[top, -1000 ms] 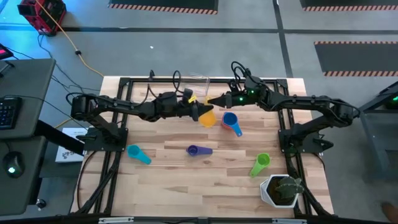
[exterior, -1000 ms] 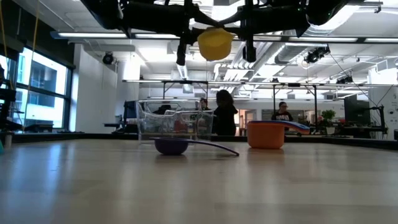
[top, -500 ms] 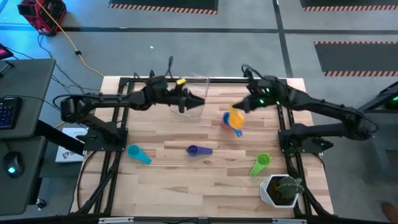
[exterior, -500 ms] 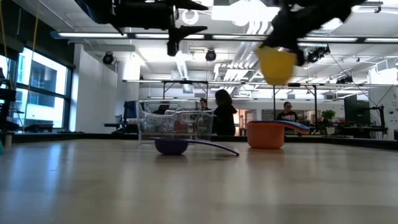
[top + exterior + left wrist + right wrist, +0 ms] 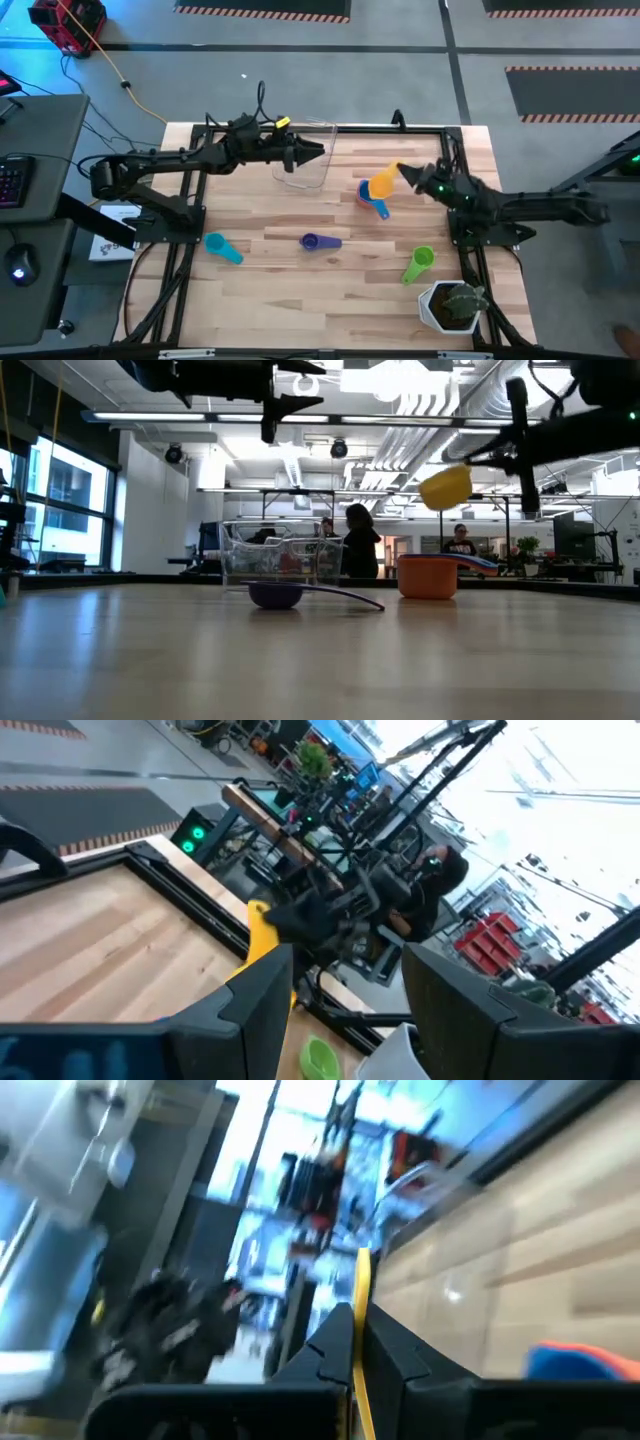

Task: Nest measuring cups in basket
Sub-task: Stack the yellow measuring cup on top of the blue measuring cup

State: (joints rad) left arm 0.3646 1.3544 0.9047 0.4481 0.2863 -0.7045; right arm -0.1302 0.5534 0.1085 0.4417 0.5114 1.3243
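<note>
The right gripper is clamped on the flat handle of the yellow-orange cup, holding it in the air above the stacked pink and blue cups on the table; in the low view the yellow-orange cup hangs clear over that stack; the left gripper hovers with its fingers parted and nothing between them, over the clear basket, which sits at the far middle of the table; the purple cup lies near the centre, the teal cup well to the left, the green cup to the right, just beside a white pot with a plant at the near right corner; beyond the table, people show in the room.
</note>
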